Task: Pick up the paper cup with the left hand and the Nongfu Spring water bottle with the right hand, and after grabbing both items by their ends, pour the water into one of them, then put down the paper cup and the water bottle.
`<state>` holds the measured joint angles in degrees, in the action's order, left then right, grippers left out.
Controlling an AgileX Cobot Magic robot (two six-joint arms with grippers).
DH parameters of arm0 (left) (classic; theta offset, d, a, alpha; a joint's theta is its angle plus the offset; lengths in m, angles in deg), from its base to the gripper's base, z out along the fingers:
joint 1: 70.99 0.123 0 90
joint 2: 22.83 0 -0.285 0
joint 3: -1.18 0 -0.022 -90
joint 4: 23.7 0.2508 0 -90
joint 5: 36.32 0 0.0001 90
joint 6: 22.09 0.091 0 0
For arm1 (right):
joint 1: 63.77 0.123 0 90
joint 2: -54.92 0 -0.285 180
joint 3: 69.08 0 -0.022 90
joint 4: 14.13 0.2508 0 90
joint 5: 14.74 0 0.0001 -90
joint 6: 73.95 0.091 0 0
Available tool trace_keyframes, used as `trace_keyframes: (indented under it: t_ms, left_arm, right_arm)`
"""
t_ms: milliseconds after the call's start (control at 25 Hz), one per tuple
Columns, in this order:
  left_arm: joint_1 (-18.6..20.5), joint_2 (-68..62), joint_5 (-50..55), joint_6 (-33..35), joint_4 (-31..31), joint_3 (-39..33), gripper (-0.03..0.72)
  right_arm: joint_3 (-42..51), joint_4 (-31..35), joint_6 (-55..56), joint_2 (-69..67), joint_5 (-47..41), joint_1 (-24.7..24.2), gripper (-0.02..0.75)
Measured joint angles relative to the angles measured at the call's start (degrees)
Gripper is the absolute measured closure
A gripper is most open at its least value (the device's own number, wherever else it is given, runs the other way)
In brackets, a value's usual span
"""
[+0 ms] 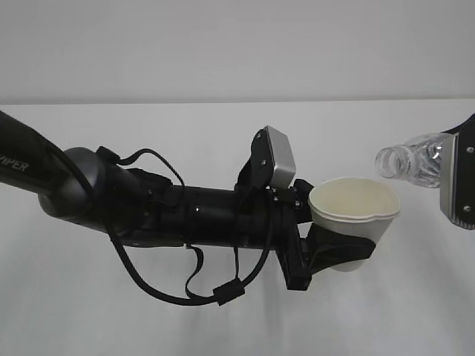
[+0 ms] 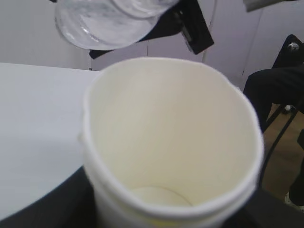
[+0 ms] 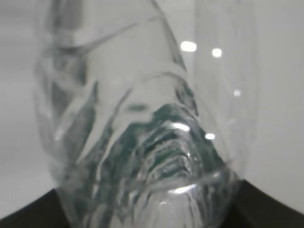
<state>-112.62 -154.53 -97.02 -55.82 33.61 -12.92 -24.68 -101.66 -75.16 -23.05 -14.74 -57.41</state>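
The white paper cup (image 1: 355, 215) hangs above the table, upright, with my left gripper (image 1: 326, 252) shut around its lower half. In the left wrist view the paper cup (image 2: 171, 142) fills the frame; its cream inside looks dry. The clear Nongfu Spring water bottle (image 1: 412, 161) lies tipped on its side, its open mouth pointing left, a little above and to the right of the cup's rim. My right gripper (image 1: 459, 182) is shut on its far end at the frame's right edge. Ribbed clear plastic of the water bottle (image 3: 142, 142) fills the right wrist view. The bottle's mouth (image 2: 102, 21) shows above the cup.
The white table (image 1: 223, 319) runs beneath both arms with a plain wall behind. My left arm (image 1: 148, 208) with its loose cables stretches across the left half. Beyond the table's edge in the left wrist view are a person's legs in black trousers.
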Motion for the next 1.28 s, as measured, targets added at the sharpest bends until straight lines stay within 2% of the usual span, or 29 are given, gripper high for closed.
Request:
trace_keyframes:
  t_ms: [200, 1280]
  left_arm:
    - [-1.1, 0.0, 0.0, 0.0, 0.1, 0.0, 0.26]
    - [-1.0, 0.0, 0.0, -0.3, 0.5, 0.0, 0.26]
  right_arm:
    - [-0.4, -1.1, 0.0, 0.0, 0.0, 0.0, 0.327]
    - [-0.4, -6.8, 0.0, 0.0, -2.1, 0.0, 0.327]
